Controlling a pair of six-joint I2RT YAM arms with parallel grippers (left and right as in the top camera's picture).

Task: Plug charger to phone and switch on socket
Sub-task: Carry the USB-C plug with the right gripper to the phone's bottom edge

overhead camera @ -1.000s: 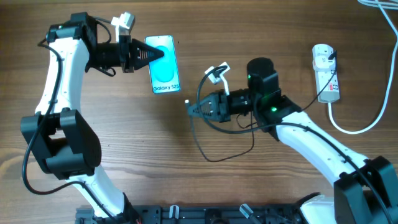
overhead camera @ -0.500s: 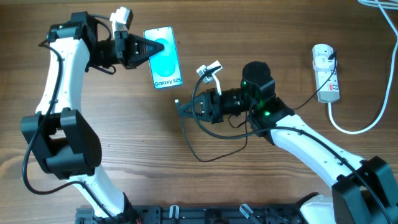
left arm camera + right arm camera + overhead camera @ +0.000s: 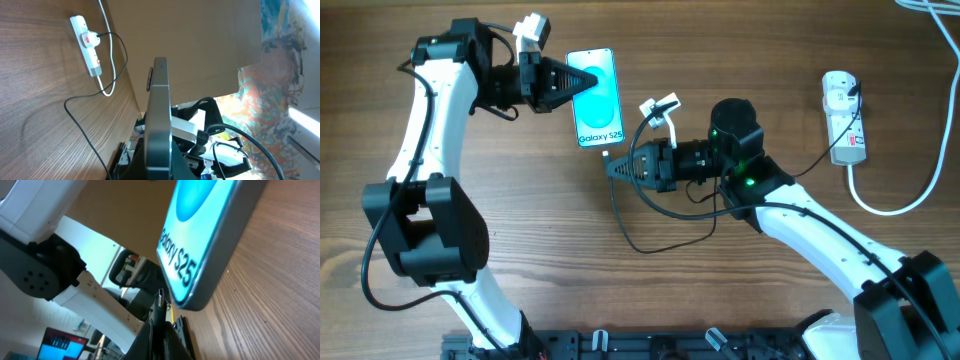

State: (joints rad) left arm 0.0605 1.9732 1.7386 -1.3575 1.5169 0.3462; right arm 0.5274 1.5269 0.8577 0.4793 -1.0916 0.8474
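The phone [image 3: 597,98] with its cyan screen and "Galaxy S25" band is held in the air above the upper middle of the table. My left gripper [image 3: 582,84] is shut on its upper left part; in the left wrist view the phone [image 3: 159,120] shows edge-on between the fingers. My right gripper [image 3: 613,170] is shut on the charger plug [image 3: 160,300], whose tip sits just below the phone's bottom edge [image 3: 200,275]. The thin black charger cable [image 3: 660,235] loops across the table. The white socket [image 3: 845,118] lies at the right, also in the left wrist view [image 3: 87,47].
A thicker white cord [image 3: 910,195] curves from the socket along the right edge. The right arm's body [image 3: 800,215] crosses the lower right of the table. The left arm [image 3: 420,150] stands along the left side.
My left gripper has shifted the phone to the right and slightly down. My right gripper with the plug has moved up-left, its tip now close under the phone's bottom edge.
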